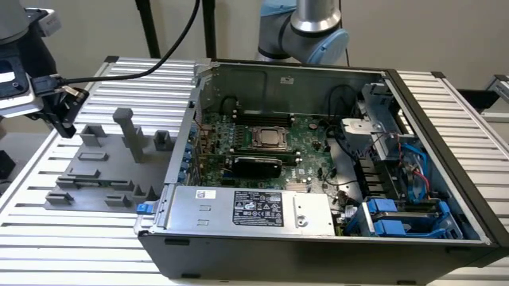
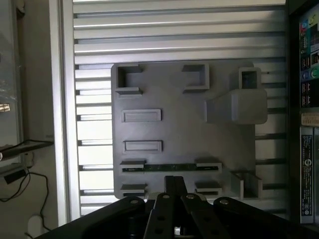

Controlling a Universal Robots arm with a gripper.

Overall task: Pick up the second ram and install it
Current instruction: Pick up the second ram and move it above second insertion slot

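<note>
The second ram (image 2: 169, 168) is a thin green stick lying on edge between small holder blocks of the grey plastic tray (image 2: 184, 129). My gripper (image 2: 175, 183) hangs above the tray's edge, just short of the stick and not touching it. Its dark fingers are pressed together with nothing between them. In the exterior view the gripper (image 1: 64, 124) is high above the near side of the tray (image 1: 95, 199), at the exterior view's left. The silver processor socket (image 1: 269, 138) sits in the motherboard inside the open computer case (image 1: 318, 244).
A tall grey post (image 1: 131, 134) and several low blocks rise from the tray. A wide black card (image 1: 256, 162) lies in front of the socket. The case wall (image 1: 185, 137) stands between tray and motherboard. A black cable (image 1: 171, 44) trails from the wrist across the ribbed table (image 1: 47, 238).
</note>
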